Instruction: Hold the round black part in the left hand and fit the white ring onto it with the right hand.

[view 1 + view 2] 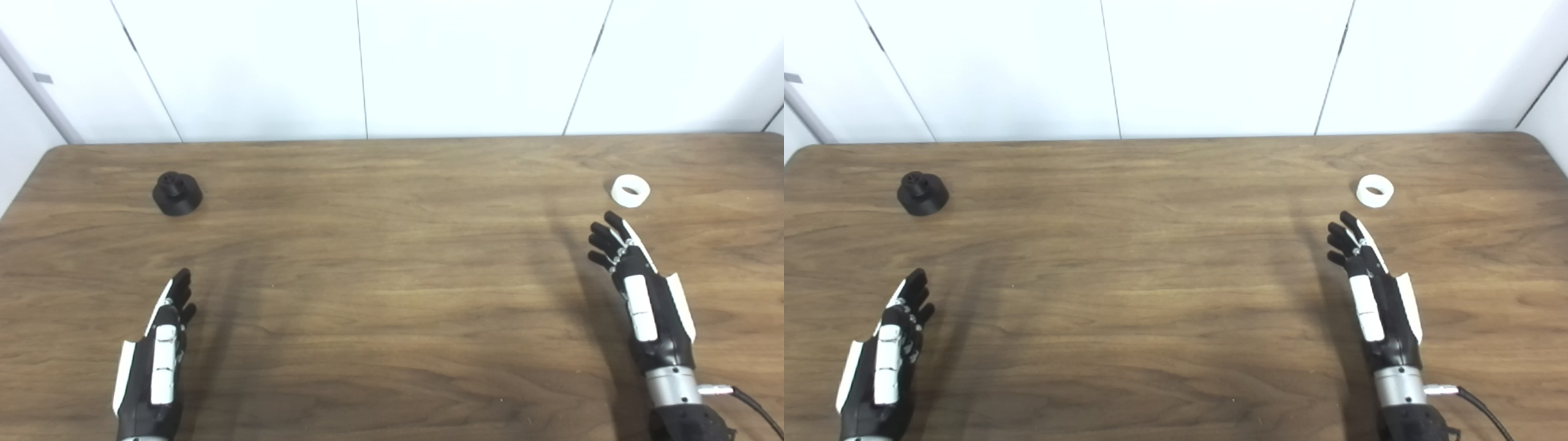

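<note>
The round black part (177,193) stands on the wooden table (392,263) at the far left, with a small raised hub on top. A white ring (630,190) lies flat at the far right. My left hand (160,349) hovers near the front left edge, open, fingers stretched forward, well short of the black part. My right hand (637,285) is open too, edge-on with fingers pointing away, its tips a short way in front of the ring and not touching it. Neither hand holds anything.
White wall panels (392,67) rise straight behind the table's back edge. A black cable (750,404) trails from my right wrist toward the bottom right corner. Bare wood spans the stretch between the two hands.
</note>
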Robot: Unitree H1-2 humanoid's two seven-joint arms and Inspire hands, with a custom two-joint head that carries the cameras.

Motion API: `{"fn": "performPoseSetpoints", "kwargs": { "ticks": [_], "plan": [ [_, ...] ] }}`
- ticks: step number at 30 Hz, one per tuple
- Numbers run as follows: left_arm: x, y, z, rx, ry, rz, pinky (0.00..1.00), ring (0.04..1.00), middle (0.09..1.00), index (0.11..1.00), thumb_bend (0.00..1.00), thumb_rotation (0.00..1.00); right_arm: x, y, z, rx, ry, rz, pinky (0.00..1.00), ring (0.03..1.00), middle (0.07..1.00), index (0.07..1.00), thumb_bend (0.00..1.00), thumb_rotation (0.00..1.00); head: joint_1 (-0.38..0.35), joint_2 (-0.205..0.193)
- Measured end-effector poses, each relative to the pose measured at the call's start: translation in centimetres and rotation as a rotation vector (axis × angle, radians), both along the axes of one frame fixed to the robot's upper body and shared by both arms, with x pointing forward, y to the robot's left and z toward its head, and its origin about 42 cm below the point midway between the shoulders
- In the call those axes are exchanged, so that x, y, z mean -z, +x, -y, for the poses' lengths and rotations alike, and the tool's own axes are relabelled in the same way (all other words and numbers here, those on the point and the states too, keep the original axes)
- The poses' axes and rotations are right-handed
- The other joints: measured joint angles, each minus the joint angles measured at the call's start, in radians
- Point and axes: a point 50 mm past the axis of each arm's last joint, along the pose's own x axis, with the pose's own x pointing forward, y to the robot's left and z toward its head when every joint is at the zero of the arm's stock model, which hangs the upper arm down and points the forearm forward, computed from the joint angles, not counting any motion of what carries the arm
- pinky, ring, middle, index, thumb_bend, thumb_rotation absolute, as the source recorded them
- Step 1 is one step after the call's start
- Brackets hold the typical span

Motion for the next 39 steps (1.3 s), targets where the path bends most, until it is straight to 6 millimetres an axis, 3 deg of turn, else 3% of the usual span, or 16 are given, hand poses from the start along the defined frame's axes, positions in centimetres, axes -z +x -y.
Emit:
{"fn": "performPoseSetpoints", "kwargs": {
  "ticks": [3,10,22,32,39],
  "plan": [
    [0.0,0.0,0.1,0.002,0.005,-0.001,1.00,1.000,0.981,0.963,0.47,1.00,0.0,0.0,0.0,0.000,-0.001,0.000,0.83,0.876,0.877,0.918,0.56,1.00,0.022,-0.009],
    [0.3,-0.1,0.7,0.005,0.043,0.000,1.00,0.986,0.970,0.950,0.48,1.00,0.1,0.0,0.3,-0.003,0.008,0.009,0.85,0.890,0.889,0.933,0.59,1.00,0.146,-0.078],
    [0.8,0.0,1.2,0.004,0.092,0.011,1.00,0.986,0.962,0.938,0.48,0.98,0.0,0.7,1.3,-0.041,0.033,0.083,0.89,0.898,0.905,0.940,0.59,1.00,0.233,-0.161],
    [0.9,0.0,1.4,0.005,0.096,0.035,1.00,0.986,0.960,0.936,0.51,0.92,0.1,1.0,1.8,-0.042,0.060,0.083,0.93,0.920,0.925,0.962,0.52,1.00,0.262,-0.178],
    [1.0,0.0,1.5,0.001,0.113,0.027,1.00,0.985,0.959,0.939,0.55,0.80,0.1,1.2,1.9,-0.043,0.059,0.083,0.93,0.920,0.922,0.954,0.54,1.00,0.236,-0.175]
  ]
}}
